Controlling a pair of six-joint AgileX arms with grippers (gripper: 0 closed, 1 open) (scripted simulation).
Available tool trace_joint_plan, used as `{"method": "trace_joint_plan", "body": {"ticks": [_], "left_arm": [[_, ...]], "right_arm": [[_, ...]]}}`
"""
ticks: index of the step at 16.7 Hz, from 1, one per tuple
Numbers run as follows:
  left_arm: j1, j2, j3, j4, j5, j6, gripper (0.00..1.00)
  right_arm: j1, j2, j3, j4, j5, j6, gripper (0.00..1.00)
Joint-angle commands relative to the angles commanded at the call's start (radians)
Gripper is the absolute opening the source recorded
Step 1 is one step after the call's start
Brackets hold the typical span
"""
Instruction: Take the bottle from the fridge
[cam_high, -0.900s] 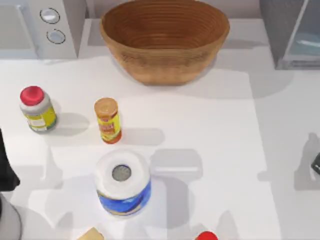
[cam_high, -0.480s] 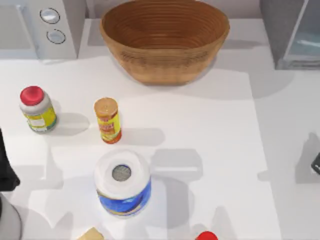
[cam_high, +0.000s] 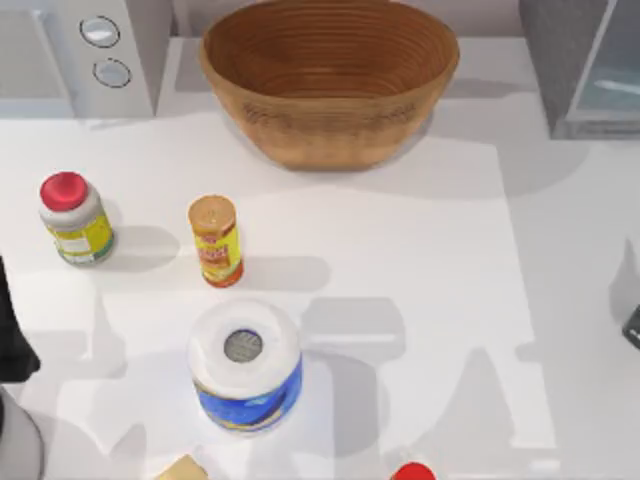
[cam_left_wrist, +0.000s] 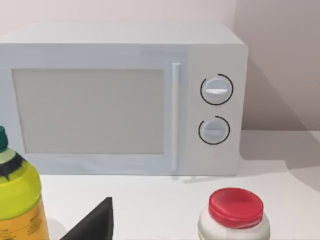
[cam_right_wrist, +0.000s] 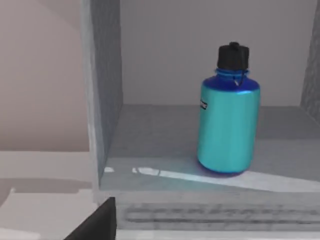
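The turquoise bottle (cam_right_wrist: 228, 125) with a dark round cap stands upright inside the fridge (cam_right_wrist: 102, 100), on the grey floor of its compartment. My right gripper (cam_right_wrist: 95, 225) is in front of the fridge's opening, well short of the bottle, and a dark part of it shows low in the right wrist view. From above, the fridge (cam_high: 555, 50) stands at the table's far right corner with its pale door panel (cam_high: 612, 85) beside it. The right gripper (cam_high: 632, 326) sits at the right edge of the table. My left gripper (cam_left_wrist: 92, 225) is parked at the left edge (cam_high: 12, 345).
A woven basket (cam_high: 330, 75) stands at the back middle and a white microwave (cam_high: 100, 50) at the back left. A red-capped jar (cam_high: 72, 215), an orange canister (cam_high: 215, 240) and a paper towel roll (cam_high: 245, 365) stand on the left half. A yellow-green bottle (cam_left_wrist: 15, 200) is near the left gripper.
The right arm's shadows on the table near the right and front edges have shifted and grown. The objects and the left arm have not moved.
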Motion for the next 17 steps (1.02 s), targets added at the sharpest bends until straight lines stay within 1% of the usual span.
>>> {"method": "trace_joint_plan", "body": {"ticks": [5, 10, 13, 17], "left_arm": [[0.0, 0.0, 0.0, 0.0, 0.0, 0.0, 1.0], [0.0, 0.0, 0.0, 0.0, 0.0, 0.0, 1.0], [0.0, 0.0, 0.0, 0.0, 0.0, 0.0, 1.0], [0.0, 0.0, 0.0, 0.0, 0.0, 0.0, 1.0]], "right_arm": [[-0.149, 0.475, 0.045, 0.402, -0.124, 0.012, 1.0], [-0.242, 0.796, 0.081, 0.703, -0.221, 0.014, 1.0], [-0.262, 0.897, 0.09, 0.799, -0.254, 0.013, 1.0], [-0.264, 0.913, 0.091, 0.814, -0.26, 0.012, 1.0]]}}
